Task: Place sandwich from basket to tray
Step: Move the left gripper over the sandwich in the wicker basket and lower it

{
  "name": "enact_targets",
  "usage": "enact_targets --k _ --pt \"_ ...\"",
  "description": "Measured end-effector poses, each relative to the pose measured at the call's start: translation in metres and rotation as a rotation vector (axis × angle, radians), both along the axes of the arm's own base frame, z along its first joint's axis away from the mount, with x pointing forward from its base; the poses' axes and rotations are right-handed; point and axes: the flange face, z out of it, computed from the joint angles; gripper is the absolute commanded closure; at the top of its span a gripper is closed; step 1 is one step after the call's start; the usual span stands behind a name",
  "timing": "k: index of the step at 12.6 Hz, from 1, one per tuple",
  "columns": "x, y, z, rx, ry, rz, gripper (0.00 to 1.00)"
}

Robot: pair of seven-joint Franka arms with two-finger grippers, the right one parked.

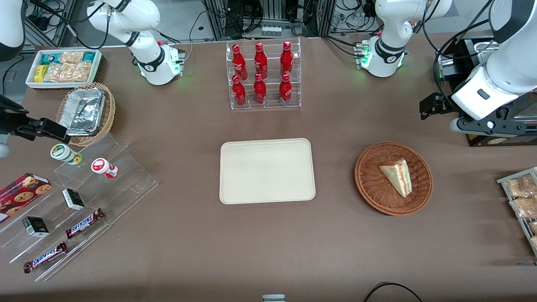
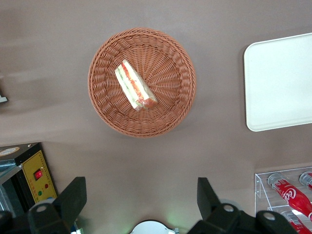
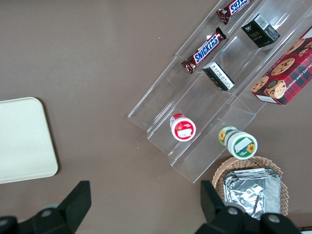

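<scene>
The sandwich (image 1: 396, 176) (image 2: 135, 87), a pale bread wedge with red and green filling, lies in the round reddish-brown basket (image 1: 366, 184) (image 2: 170, 109). The cream tray (image 1: 267, 171) (image 2: 280, 83) lies flat at the table's middle, beside the basket, with nothing on it. My gripper (image 1: 430, 107) (image 2: 141, 197) hangs above the table toward the working arm's end, farther from the front camera than the basket and apart from it. Its fingers (image 2: 73, 200) stand wide apart and open, with only bare table between them.
A clear rack of red bottles (image 1: 263, 75) stands farther back than the tray. Toward the parked arm's end are a white snack bin (image 1: 63, 67), a tan basket with foil containers (image 1: 86, 111) and a stepped acrylic shelf (image 1: 84, 201). A rack of snack packets (image 1: 522, 201) sits at the working arm's end.
</scene>
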Motion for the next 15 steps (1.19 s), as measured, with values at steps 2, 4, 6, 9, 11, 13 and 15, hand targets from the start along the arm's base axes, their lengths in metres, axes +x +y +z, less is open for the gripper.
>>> enact_targets --k 2,4,6,9,11,13,15 --pt "0.001 0.000 -0.002 0.000 0.001 0.000 0.00" --pt "0.001 0.001 -0.012 0.002 0.014 0.001 0.00" --pt "0.007 0.001 -0.036 0.001 0.011 0.004 0.00" --pt "0.012 0.002 -0.079 -0.002 0.001 0.007 0.00" --pt "0.014 0.002 -0.111 -0.005 -0.019 0.007 0.00" --pt "0.013 0.003 -0.141 -0.008 -0.036 0.009 0.00" --pt "0.011 0.004 -0.166 -0.011 -0.057 0.010 0.00"
